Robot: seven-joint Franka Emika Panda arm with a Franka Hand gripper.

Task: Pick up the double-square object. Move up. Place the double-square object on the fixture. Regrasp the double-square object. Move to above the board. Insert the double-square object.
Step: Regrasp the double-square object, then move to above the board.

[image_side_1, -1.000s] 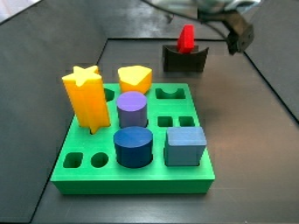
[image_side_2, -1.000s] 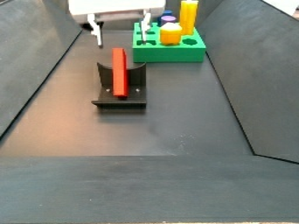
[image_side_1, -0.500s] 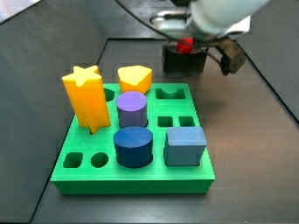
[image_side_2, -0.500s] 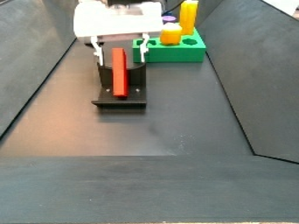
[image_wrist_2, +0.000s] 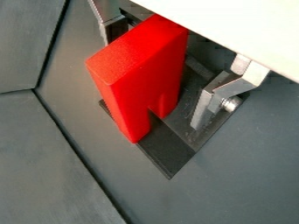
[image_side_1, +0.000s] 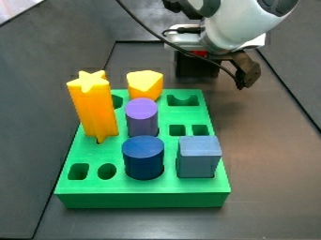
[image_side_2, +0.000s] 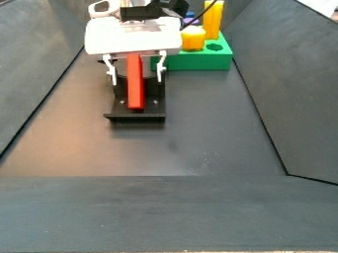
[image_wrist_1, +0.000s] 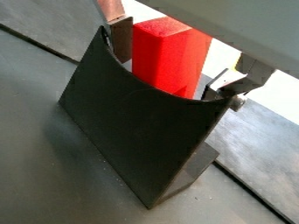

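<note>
Red block (image_wrist_2: 136,77) sitting upright in the dark fixture (image_wrist_1: 135,131), gripper (image_side_2: 132,67) straddling it with fingers (image_wrist_2: 219,96) apart and not yet pinching (contact hard to judge), risking a skewed regrasp or tipping if closing off-centre, spoiling insertion into the green board (image_side_1: 145,187).

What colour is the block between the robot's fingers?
Bright red. The double-square object shows best in a wrist view, standing on the fixture, gripper around it.

Double-square object (image_side_2: 133,79) upright on fixture (image_side_2: 136,109), gripper (image_side_2: 132,67) straddling it (board (image_side_2: 205,56) behind).
</note>
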